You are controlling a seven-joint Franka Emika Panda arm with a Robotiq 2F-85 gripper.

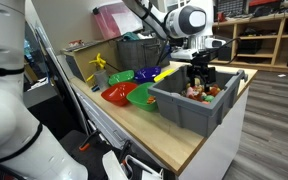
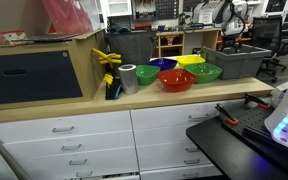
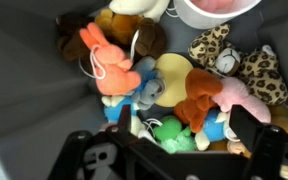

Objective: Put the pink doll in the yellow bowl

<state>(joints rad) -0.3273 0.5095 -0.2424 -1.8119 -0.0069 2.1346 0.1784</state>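
Many plush toys (image 3: 154,90) fill the gray bin (image 1: 184,108) beneath the tool (image 1: 198,86).

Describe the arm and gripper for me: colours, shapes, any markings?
The arm has glossy white rounded shells with darker sections at the joints. The gripper is black and blocky. A pale marking shows on its black body in the wrist view.

Toys (image 3: 199,95) in bin (image 1: 184,110) — bowls (image 1: 141,95) beside (on counter (image 1: 156,136)).
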